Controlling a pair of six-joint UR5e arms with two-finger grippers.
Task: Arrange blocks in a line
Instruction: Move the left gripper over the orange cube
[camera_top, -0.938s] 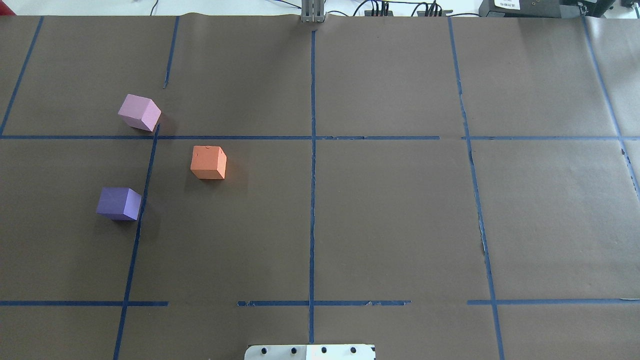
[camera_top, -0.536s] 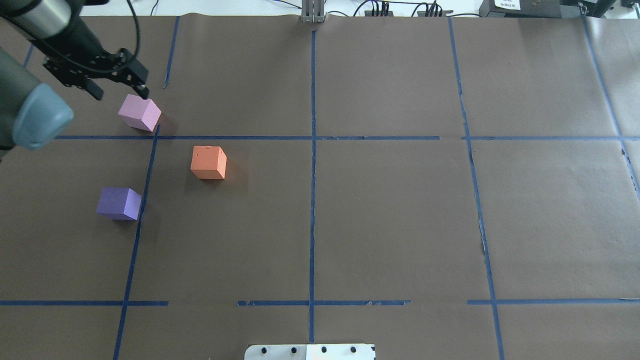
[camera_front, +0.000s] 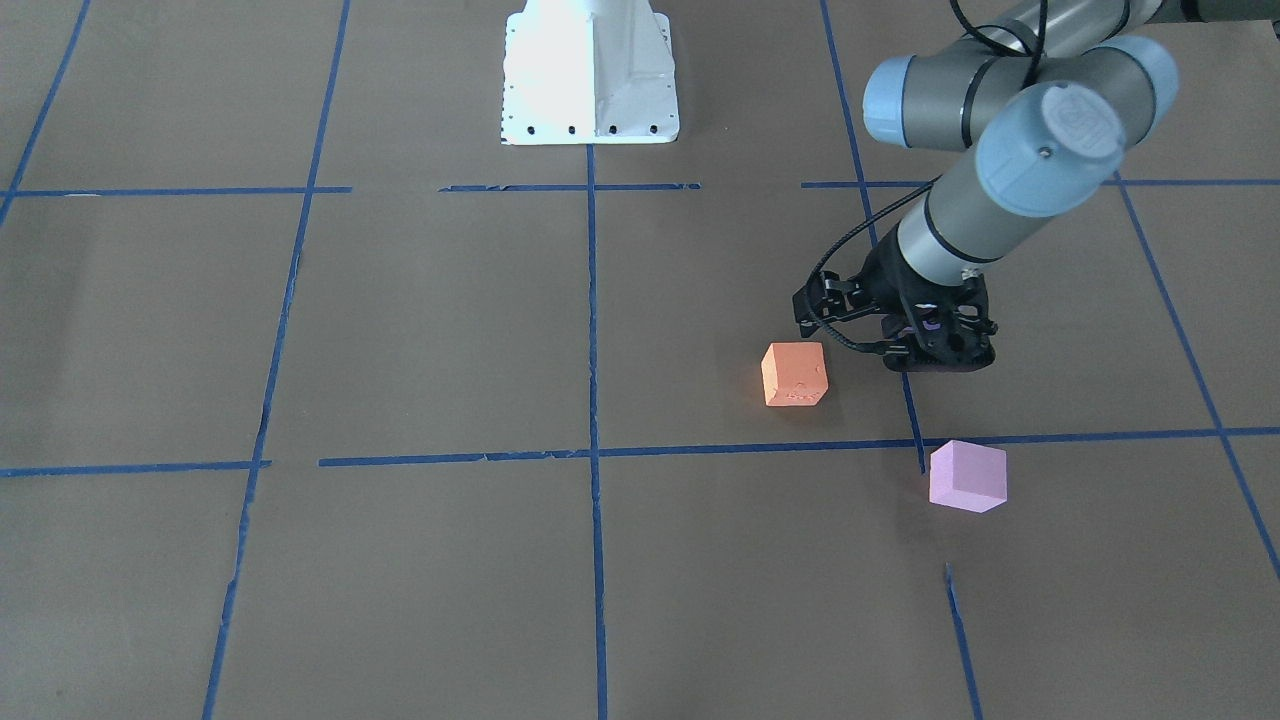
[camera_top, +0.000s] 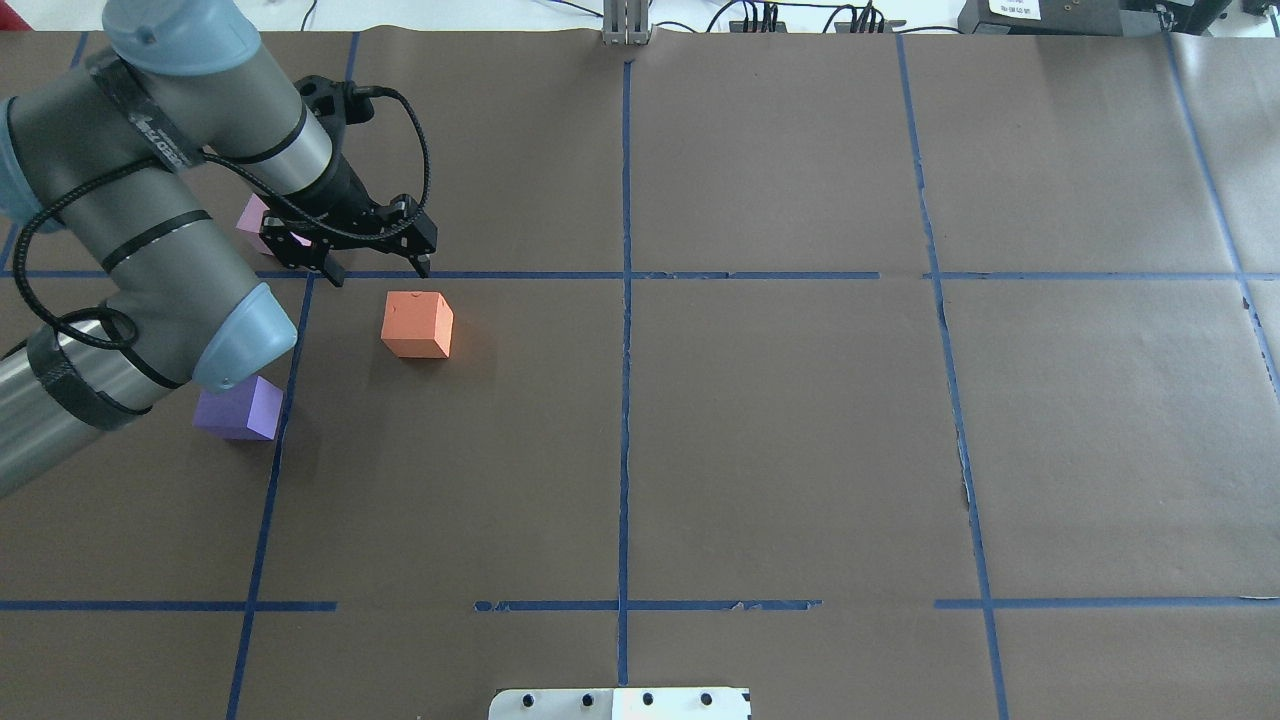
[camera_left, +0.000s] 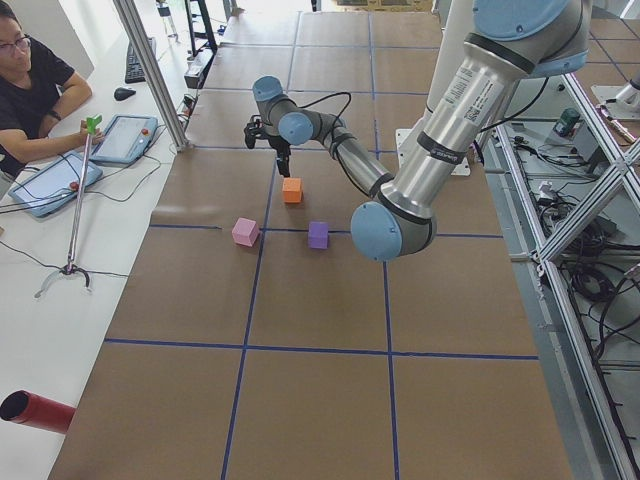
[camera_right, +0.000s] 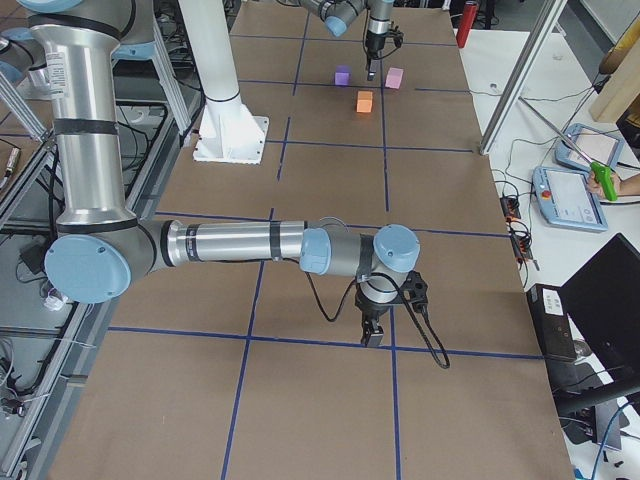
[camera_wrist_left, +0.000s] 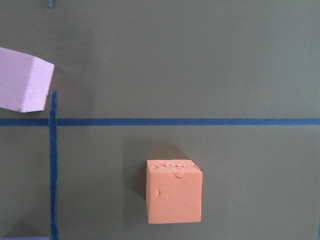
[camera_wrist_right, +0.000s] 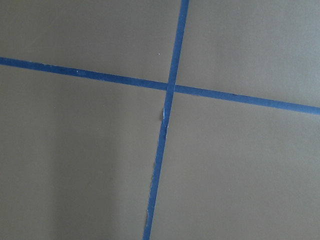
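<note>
Three cubes lie on the brown table at my left. The orange block (camera_top: 417, 325) (camera_front: 795, 374) (camera_wrist_left: 174, 191) stands free. The pale pink block (camera_top: 250, 214) (camera_front: 967, 477) (camera_wrist_left: 22, 80) is partly behind my left gripper in the overhead view. The purple block (camera_top: 240, 415) (camera_left: 318, 235) is partly under my left arm's elbow. My left gripper (camera_top: 378, 272) is open and empty, above the table just beyond the orange block, between it and the pink one. My right gripper (camera_right: 372, 335) shows only in the exterior right view, far from the blocks; I cannot tell if it is open or shut.
Blue tape lines (camera_top: 625, 300) split the table into squares. The robot's white base plate (camera_top: 620, 703) (camera_front: 590, 70) is at the near edge. An operator (camera_left: 30, 90) sits beyond the far edge with tablets (camera_left: 125, 138). A red cylinder (camera_left: 35, 412) lies off the table.
My left arm has come in from the left. Its gripper moved from beyond the pink block to the right and nearer, close to the orange block. The blocks have not moved.
</note>
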